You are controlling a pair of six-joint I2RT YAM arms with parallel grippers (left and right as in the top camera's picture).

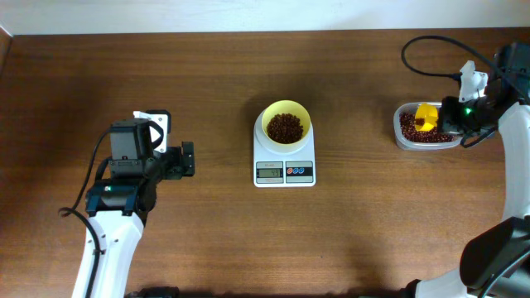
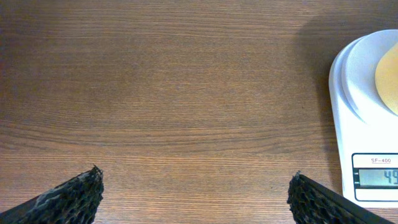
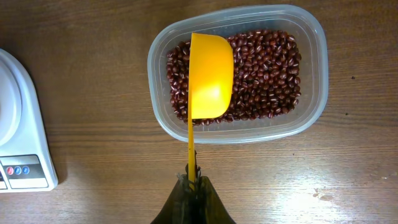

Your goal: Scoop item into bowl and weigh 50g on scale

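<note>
The pale yellow bowl (image 1: 286, 125) sits on the white scale (image 1: 284, 161) at the table's middle, with dark reddish-brown beans (image 1: 286, 127) inside. More beans (image 3: 267, 68) fill a clear container (image 3: 311, 106) at the right. My right gripper (image 3: 191, 180) is shut on the handle of a yellow scoop (image 3: 210, 74), whose cup hangs over the container, tipped on its side and showing no beans. My left gripper (image 2: 196, 186) is open over bare wood to the left of the scale (image 2: 367, 124), with nothing between its fingers.
The scale's display and its red and blue buttons (image 1: 300, 172) face the front edge. The container (image 1: 426, 126) lies near the right edge, under the right arm. A black cable (image 1: 426, 54) loops above it.
</note>
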